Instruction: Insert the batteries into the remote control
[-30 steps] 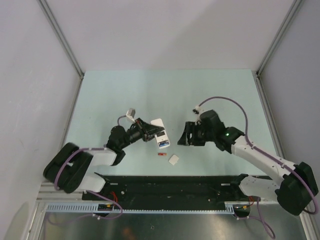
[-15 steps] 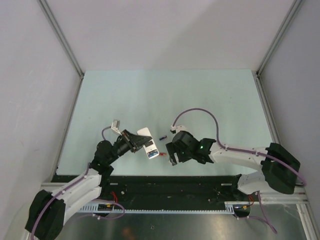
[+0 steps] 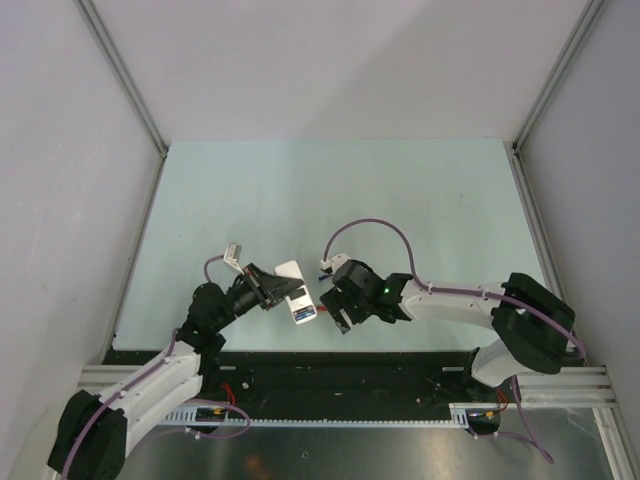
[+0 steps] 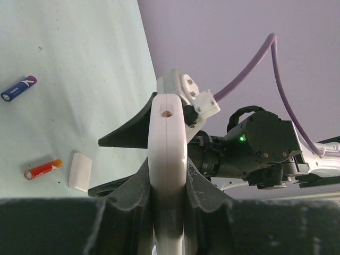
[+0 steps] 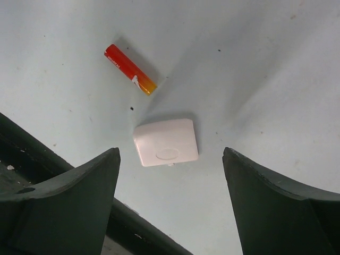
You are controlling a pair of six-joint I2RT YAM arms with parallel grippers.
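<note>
My left gripper [image 3: 285, 292] is shut on the white remote control [image 3: 297, 291] and holds it roughly flat above the table; the remote fills the middle of the left wrist view [image 4: 167, 138]. My right gripper [image 3: 338, 308] is open and empty, just right of the remote. In the right wrist view its jaws [image 5: 171, 154] straddle a small white battery cover [image 5: 166, 142] lying flat on the table. A red battery [image 5: 130, 69] lies just beyond the cover. The left wrist view shows the red battery [image 4: 42, 169], the cover [image 4: 81, 171] and a dark blue-purple battery [image 4: 18, 87] on the table.
The black rail [image 3: 350, 365] runs along the table's near edge, close under both grippers. The pale green table [image 3: 330, 200] stretches behind them, with grey walls on three sides. The right arm's purple cable [image 3: 370, 228] loops above its wrist.
My right arm has swung left and toward the near edge, ending over the cover and red battery. My left gripper carried the remote left and nearer, then held almost still.
</note>
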